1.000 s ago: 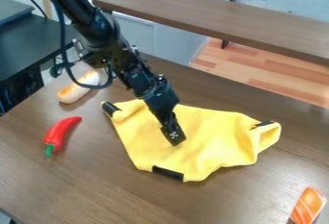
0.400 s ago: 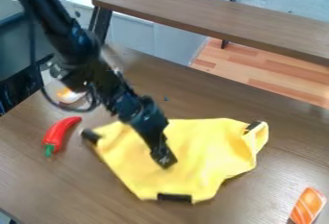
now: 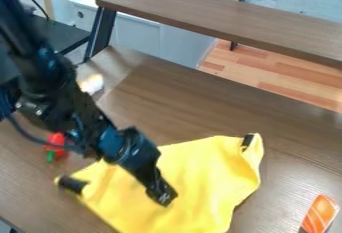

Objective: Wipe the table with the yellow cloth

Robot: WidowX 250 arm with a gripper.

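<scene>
Fingers (image 3: 161, 193) close together at lower centre, touching yellow cloth (image 3: 200, 177), small white marking near tips, red chili pepper (image 3: 56, 141) at left, salmon piece (image 3: 320, 214) lower right.

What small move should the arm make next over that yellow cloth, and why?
Probably a slight lift straight up. The gripper appears to be down on the yellow cloth, whose near part runs past the bottom of the view, so dragging it toward the camera would be hard to monitor.
</scene>
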